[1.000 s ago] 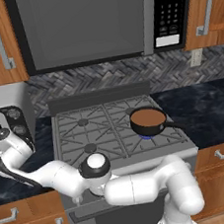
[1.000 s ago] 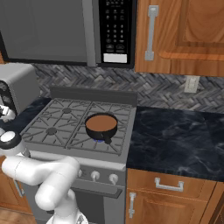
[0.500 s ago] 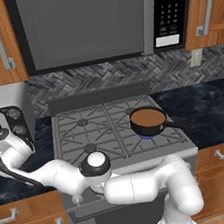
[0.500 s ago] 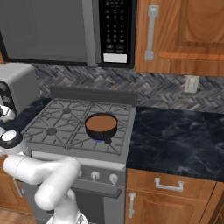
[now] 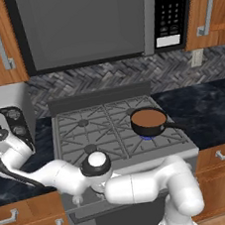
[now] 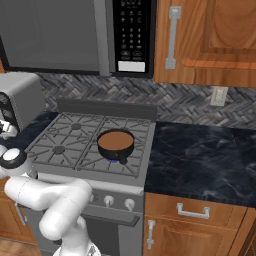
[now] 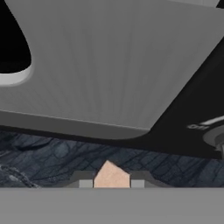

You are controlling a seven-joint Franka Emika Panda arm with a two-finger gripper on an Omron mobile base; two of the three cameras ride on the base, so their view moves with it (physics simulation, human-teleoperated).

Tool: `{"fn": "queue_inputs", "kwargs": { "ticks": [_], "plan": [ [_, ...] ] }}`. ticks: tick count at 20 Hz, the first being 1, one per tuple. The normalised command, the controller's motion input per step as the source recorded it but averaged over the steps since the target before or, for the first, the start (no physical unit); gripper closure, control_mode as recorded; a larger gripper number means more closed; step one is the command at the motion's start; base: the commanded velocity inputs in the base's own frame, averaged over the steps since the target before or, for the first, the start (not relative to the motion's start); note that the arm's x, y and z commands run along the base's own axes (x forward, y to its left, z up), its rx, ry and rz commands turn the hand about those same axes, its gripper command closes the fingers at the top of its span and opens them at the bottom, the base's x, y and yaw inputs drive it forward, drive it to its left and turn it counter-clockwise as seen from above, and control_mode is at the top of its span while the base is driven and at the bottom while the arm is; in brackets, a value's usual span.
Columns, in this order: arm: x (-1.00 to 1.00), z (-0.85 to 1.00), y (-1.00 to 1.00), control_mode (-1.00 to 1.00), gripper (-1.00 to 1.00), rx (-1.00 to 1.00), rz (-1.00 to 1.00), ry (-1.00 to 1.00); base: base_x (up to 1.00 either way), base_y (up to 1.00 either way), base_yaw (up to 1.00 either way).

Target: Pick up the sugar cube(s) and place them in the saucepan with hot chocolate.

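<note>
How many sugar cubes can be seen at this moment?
1: a light tan sugar cube sits between the end effector fingertips, low over the dark counter in the hand view. A second cube may be hidden.

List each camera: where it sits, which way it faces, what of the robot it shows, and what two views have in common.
Left base view: behind the arm on its left, looking forward and down at the grey gas stove; the white arm sweeps from lower right toward the left counter.
Right base view: behind on its right, same stove; arm at lower left.
Hand view: on the hand, low over the dark marbled counter, gripper closed on a light tan sugar cube.
Both base views share the small dark grey saucepan of brown liquid.
</note>
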Motion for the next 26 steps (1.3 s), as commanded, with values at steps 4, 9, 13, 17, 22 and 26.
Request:
{"fn": "queue_inputs", "kwargs": {
  "ticks": [4,9,13,17,22,26],
  "plan": [
    [-0.16,0.0,0.0,-1.0,1.0,0.0,0.0,0.0,0.0,0.0,0.0],
    [-0.52,0.19,-0.15,-1.0,1.0,0.0,0.0,0.0,0.0,0.0,0.0],
    [-0.76,0.22,-0.35,-1.0,1.0,0.0,-0.01,0.0,0.0,0.0,0.0],
    [-0.74,0.16,-0.54,-1.0,1.0,0.02,-0.04,0.0,0.0,0.0,0.0],
    [-0.75,0.1,-0.78,-1.0,1.0,0.04,-0.1,0.0,0.0,0.0,0.0],
    [-0.63,0.18,-0.83,-1.0,1.0,0.03,-0.08,0.0,0.0,0.0,0.0]
  ]
}}
